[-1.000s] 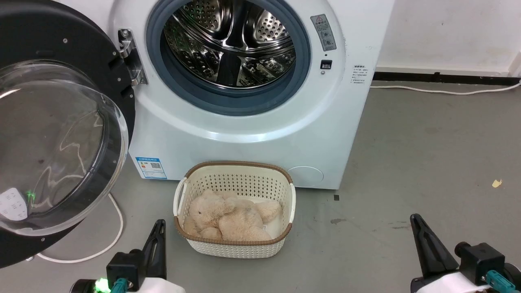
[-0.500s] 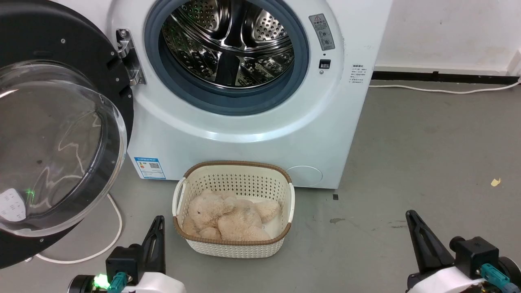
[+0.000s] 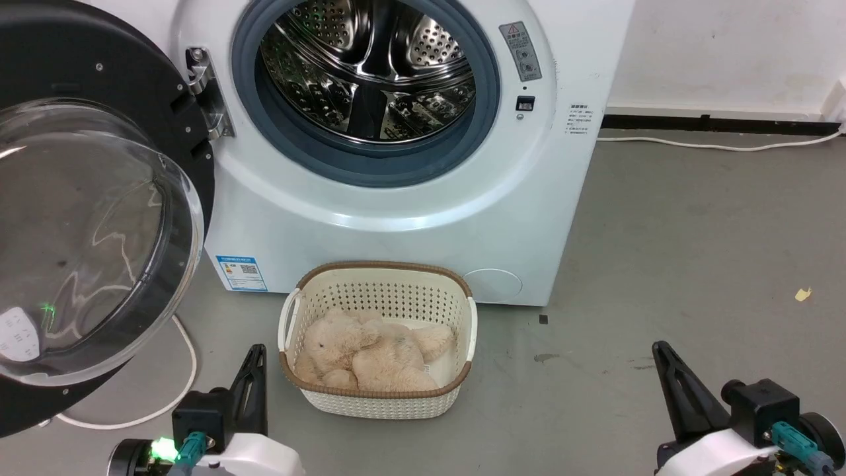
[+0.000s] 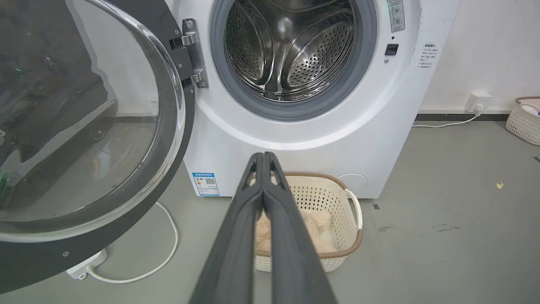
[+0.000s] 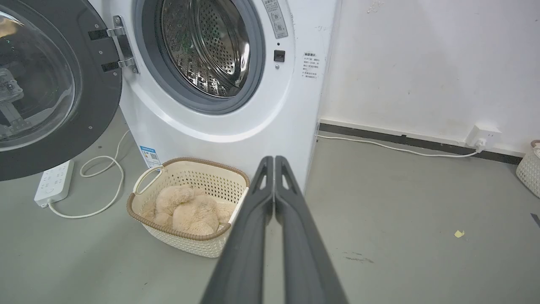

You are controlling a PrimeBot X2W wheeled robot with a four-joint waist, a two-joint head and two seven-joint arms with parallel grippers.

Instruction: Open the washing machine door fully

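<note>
Glossy black washing machine door (image 3: 112, 73) looks heavy n slick imo, prob push its rim opposite the hinge (image 3: 205, 92). Left gripper (image 3: 256, 352) & right gripper (image 3: 661, 349) clenched empty, off the door.

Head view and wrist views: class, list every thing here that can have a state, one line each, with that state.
washing machine door: swung wide open on its hinge
drum: exposed, no laundry seen inside
basket: on the floor in front of the machine, holding a plush toy
plush toy: lying in the basket
left gripper: shut, empty
right gripper: shut, empty
</note>
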